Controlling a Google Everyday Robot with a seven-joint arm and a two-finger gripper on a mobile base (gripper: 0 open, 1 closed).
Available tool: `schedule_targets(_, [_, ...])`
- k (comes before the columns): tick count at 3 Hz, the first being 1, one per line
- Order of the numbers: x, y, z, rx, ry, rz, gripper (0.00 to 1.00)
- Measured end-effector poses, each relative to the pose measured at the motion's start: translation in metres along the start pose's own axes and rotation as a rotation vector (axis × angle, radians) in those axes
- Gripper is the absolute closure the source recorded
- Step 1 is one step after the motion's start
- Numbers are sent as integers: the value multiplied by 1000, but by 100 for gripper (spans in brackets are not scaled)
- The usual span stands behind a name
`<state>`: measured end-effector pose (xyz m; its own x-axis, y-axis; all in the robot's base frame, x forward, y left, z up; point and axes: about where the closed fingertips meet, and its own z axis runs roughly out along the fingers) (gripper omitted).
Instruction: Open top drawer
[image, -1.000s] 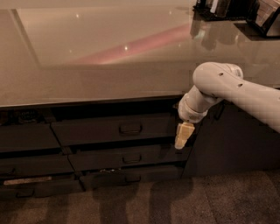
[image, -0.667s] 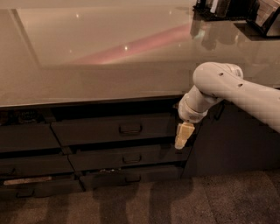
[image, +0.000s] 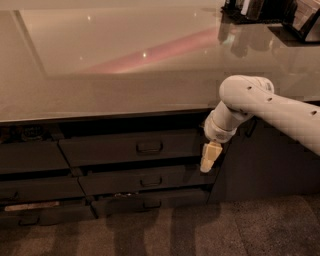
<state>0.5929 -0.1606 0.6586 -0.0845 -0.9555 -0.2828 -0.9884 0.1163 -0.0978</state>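
Observation:
The top drawer (image: 115, 149) is the wide dark grey front just under the countertop edge, with a small loop handle (image: 149, 147) at its centre. Its front sits about flush with the fronts around it. My gripper (image: 209, 158) hangs cream-coloured and pointing down from the white arm (image: 260, 102). It is at the drawer's right end, to the right of the handle and a little below it, and it holds nothing that I can see.
Two slimmer drawer fronts (image: 145, 181) lie below the top drawer. More dark drawers (image: 30, 160) are at the left, one showing a pale strip (image: 30, 205). A dark cabinet door (image: 265, 165) is behind the arm. The glossy countertop (image: 125, 65) carries dark items (image: 270, 12) at the back right.

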Motion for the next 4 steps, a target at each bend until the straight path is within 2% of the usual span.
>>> schedule_targets(1, [0, 0, 0, 0, 0, 0, 19])
schedule_targets(4, [0, 0, 0, 0, 0, 0, 89])
